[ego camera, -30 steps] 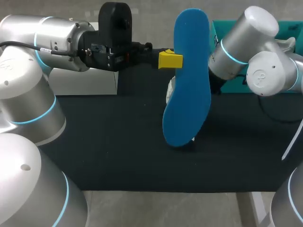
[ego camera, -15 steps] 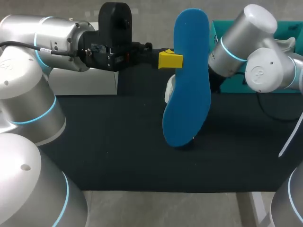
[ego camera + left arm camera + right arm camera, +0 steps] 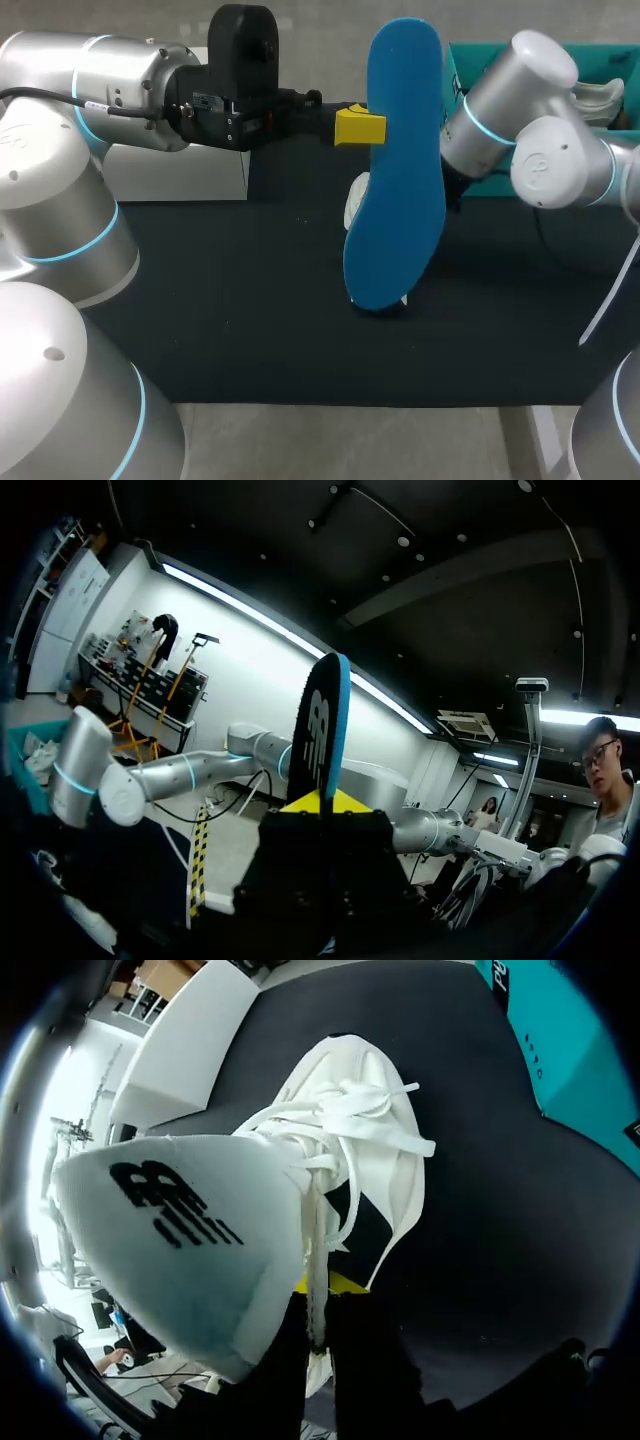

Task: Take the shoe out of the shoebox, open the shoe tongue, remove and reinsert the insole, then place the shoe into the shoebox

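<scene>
Nearly upright insole (image 3: 398, 170), long axis vertical.

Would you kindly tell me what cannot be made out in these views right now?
Head view: the insole hides most of the shoe and the right gripper.
Head view: the right arm covers much of the shoebox.
Right wrist view: the shoe tongue blocks the shoe's inside.

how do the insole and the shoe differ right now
The insole is blue; the shoe is white with laces. The insole is a thin flat piece held upright in the air, while the shoe lies low on the black table. The insole is out of the shoe, whose tongue is pulled up. Shared: each is gripped from two sides, the insole by the left jaws, the shoe's tongue by the right jaws.
</scene>
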`<state>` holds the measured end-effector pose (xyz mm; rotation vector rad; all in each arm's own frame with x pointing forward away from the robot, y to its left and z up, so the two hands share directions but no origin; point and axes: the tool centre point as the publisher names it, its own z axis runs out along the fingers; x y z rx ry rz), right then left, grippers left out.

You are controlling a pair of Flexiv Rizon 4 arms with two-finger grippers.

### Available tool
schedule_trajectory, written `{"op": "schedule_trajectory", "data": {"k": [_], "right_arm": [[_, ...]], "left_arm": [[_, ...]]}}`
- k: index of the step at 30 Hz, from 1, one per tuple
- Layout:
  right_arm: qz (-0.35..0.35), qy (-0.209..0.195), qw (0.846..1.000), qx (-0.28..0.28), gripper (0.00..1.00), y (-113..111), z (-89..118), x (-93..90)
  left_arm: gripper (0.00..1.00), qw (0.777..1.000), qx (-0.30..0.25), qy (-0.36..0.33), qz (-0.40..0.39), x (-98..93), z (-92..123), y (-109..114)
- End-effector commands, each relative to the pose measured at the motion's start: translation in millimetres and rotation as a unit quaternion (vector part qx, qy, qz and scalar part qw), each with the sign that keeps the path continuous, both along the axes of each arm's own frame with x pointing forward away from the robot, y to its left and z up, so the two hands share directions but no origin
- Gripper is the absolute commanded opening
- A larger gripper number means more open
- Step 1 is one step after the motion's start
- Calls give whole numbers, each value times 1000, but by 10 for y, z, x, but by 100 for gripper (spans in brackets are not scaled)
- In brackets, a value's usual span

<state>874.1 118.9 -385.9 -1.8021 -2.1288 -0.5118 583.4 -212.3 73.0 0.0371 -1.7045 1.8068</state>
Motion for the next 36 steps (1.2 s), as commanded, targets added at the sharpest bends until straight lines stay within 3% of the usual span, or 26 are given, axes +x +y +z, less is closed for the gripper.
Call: {"op": "schedule_trajectory", "data": {"k": [1,10,20,36], "right_arm": [[-3,2,1000,-1,100,3,-10,6],[-18,-12,1000,21,100,3,313,-101],[-1,-31,998,57,100,30,872,-216],[-1,-31,998,57,100,30,872,-216]], "left_arm": [[0,1000,0,0,0,-3,0,-3],[0,1000,0,0,0,-3,0,-3],[0,1000,0,0,0,-3,0,-3],[0,1000,0,0,0,-3,0,-3]]}}
